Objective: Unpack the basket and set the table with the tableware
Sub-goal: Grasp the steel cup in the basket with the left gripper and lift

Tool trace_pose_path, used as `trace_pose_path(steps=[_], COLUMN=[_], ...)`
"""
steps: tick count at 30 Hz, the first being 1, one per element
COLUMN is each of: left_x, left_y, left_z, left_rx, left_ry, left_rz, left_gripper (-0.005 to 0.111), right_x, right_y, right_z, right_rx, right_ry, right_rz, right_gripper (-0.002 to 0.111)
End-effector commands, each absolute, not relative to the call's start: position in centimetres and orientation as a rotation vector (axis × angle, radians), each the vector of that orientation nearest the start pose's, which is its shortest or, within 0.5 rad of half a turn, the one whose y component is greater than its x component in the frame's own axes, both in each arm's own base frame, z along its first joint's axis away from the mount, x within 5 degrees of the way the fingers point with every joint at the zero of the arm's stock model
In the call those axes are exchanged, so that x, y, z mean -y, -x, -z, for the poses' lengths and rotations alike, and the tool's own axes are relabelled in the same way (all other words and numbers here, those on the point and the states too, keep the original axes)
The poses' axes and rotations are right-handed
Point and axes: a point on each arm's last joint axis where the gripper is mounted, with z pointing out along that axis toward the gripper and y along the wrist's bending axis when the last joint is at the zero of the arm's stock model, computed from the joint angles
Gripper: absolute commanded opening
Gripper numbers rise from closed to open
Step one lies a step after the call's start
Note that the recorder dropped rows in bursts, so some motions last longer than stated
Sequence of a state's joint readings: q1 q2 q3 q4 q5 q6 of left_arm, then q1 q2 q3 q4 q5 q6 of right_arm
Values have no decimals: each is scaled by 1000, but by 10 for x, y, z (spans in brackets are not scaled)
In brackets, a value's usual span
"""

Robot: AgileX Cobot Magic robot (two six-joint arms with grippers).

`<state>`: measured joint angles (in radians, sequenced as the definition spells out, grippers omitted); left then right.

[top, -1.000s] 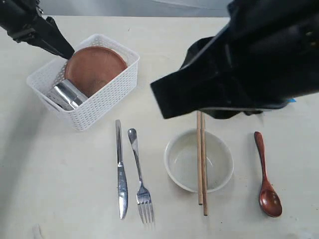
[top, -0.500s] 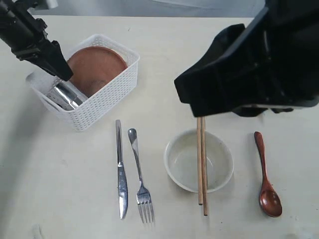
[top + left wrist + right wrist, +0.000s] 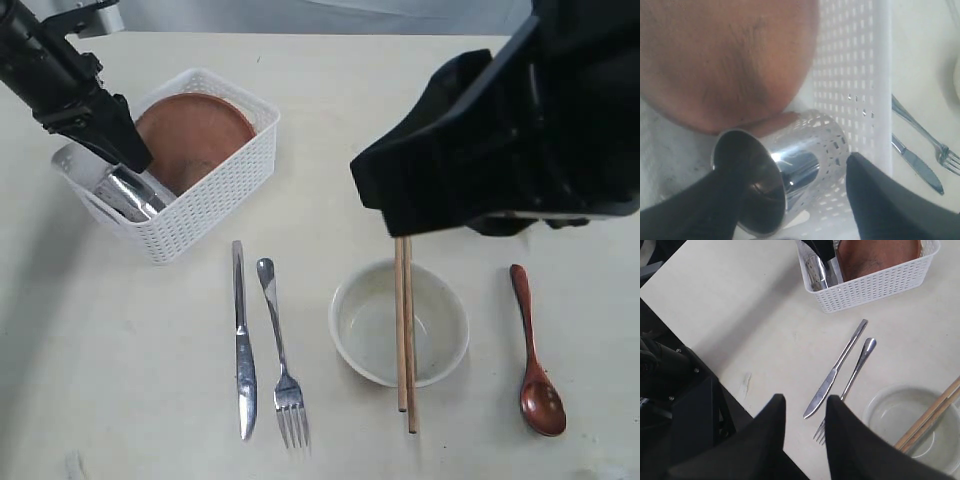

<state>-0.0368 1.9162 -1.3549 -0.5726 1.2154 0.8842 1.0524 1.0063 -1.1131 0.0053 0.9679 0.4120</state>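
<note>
Since the earlier frames the left end effector [image 3: 125, 158] has been lowered from the far rim of the white perforated plastic basket [image 3: 215, 190] toward its near corner, and the right arm has been shifted toward the right of the exterior view. The left end effector is held released, its dark fingers [image 3: 875, 200] spread to either side of the small steel cup [image 3: 805, 150], which lies on its side in the basket against the round brown wooden plate [image 3: 195, 130]; nothing is clamped yet. The spread is judged to be kept so that the cup can be taken across its body.

On the pale cream desk [image 3: 120, 340] a place is already laid: the steel knife [image 3: 242, 350] and steel fork [image 3: 280, 360] side by side, the off-white bowl [image 3: 365, 320] with the two wooden chopsticks [image 3: 404, 330] rested across it, and the reddish-brown wooden spoon [image 3: 535, 370] apart on the right. Only the cup and plate are left in the basket.

The straddle of the cup and its open mouth are shown by the left wrist view alone; in the exterior view the cup is half covered by the arm. The right end effector [image 3: 805, 407] is seen in its own wrist view, fingers parted with nothing between them, held above the desk near the knife
</note>
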Motion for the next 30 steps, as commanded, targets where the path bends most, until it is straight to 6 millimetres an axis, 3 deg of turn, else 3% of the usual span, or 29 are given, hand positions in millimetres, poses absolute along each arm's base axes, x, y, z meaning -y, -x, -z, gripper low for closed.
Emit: trace_pose_path(steps=[1,10,17,25,30], left_x=[59,59,62,65,65], left_y=[-357,-357,-362,-363,-363], left_z=[-204,-203,-184,-182,-182], left_rx=[-2779,-2785,-2820,-2809,-2809], left_ry=[-989,-982,-940,-937,-937], left_rz=[761,763,842,872,872], left_gripper=[56,56,56,55,40], right_x=[-163,-163,-163,-162,-162], right_y=[-94,-94,-94,-94,-94], right_z=[-390,-390,-390,-390,-390], right_rx=[-2325,-2325,-2325,-2322,-2318], right_ry=[779,779,779,780,780], right_rz=[-691,-691,-691,-683,-679], right_gripper=[28,28,28,28,28])
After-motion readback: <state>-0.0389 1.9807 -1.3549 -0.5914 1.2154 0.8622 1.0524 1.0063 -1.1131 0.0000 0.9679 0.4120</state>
